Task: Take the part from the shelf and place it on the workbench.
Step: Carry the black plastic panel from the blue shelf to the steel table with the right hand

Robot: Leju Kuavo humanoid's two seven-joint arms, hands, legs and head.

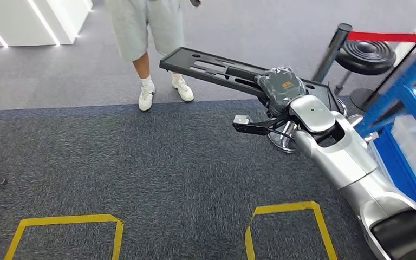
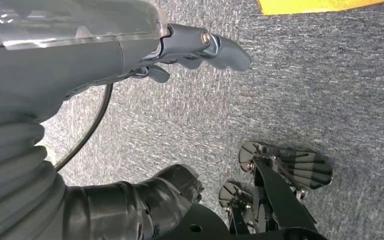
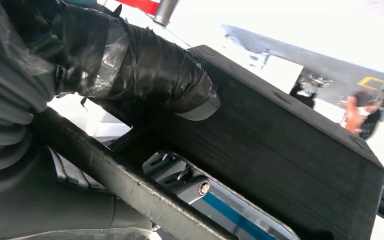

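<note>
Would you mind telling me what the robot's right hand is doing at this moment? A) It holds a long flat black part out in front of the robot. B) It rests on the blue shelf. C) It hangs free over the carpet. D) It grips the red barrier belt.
A: in the head view the right hand grips the long flat black part, which extends out over the carpet toward the person.

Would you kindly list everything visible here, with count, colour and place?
part: one, black, long flat slotted piece, held above the carpet
carpet: one, dark grey, underfoot
tape outlines: two, yellow, on the carpet near the robot
barrier post: one, black, with a red belt, beyond the part
shelf: one, blue, far right
person: one, grey shorts, white shoes, beyond the part
right hand: one, dark, grips the part
left hand: one, grey, hangs over the carpet, holding nothing
</note>
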